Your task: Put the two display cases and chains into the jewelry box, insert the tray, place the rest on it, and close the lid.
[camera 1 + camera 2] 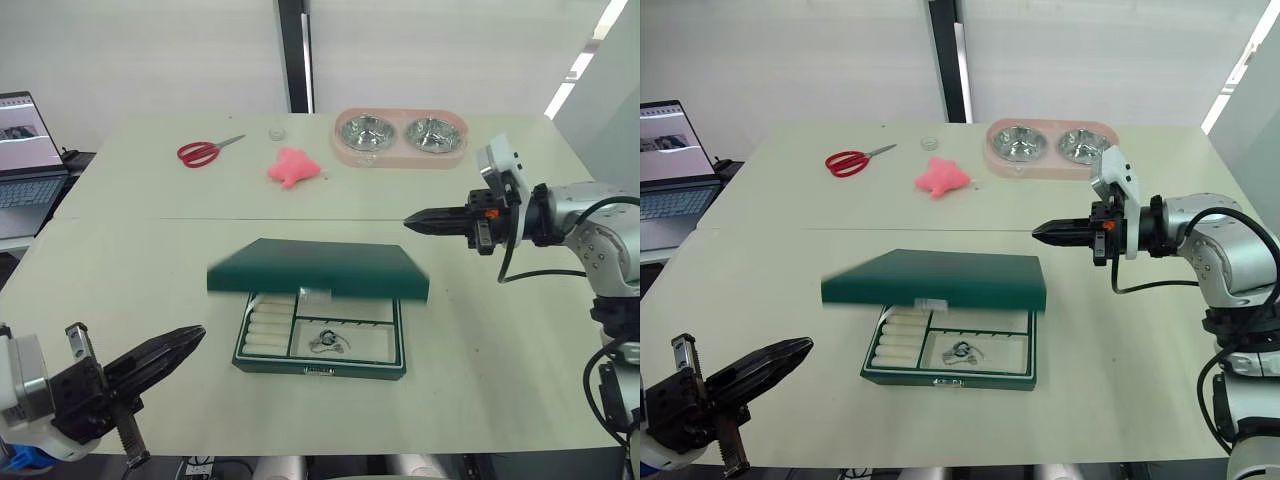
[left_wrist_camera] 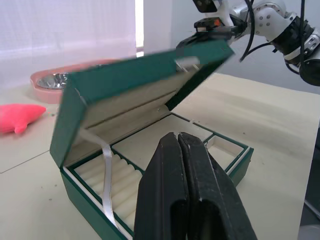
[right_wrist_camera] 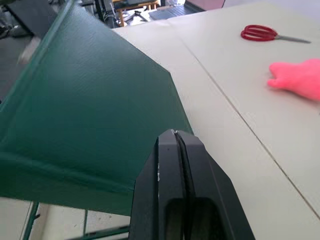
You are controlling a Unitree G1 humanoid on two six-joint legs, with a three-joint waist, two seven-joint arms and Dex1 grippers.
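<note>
Dark green jewelry box (image 1: 318, 360) near the front middle of the pale table (image 1: 150, 250), its lid (image 1: 318, 271) tilted partway over the opening, neither upright nor shut, blurred along its edge. Under the lid, the tray (image 1: 970, 352) seated in the box, cream lined, ring rolls (image 1: 267, 330) at the robot's left end and a silvery chain (image 1: 327, 343) lying in a compartment beside them. White ribbon stay (image 2: 106, 175) running from lid down to the box edge.

Left gripper (image 1: 185, 341) raised at the front left corner of the table, well apart from the box, jaws pressed together on nothing. Right gripper (image 1: 418, 219) held out level above the table to the right of the lid's far corner, near it but not touching, jaws likewise clenched and empty.

Along the far side of the table: red-handled scissors (image 1: 205, 151), a pink star-shaped toy (image 1: 293, 167), a pink double pet bowl (image 1: 400, 136). Laptop (image 1: 25, 150) beyond the table's left edge.
</note>
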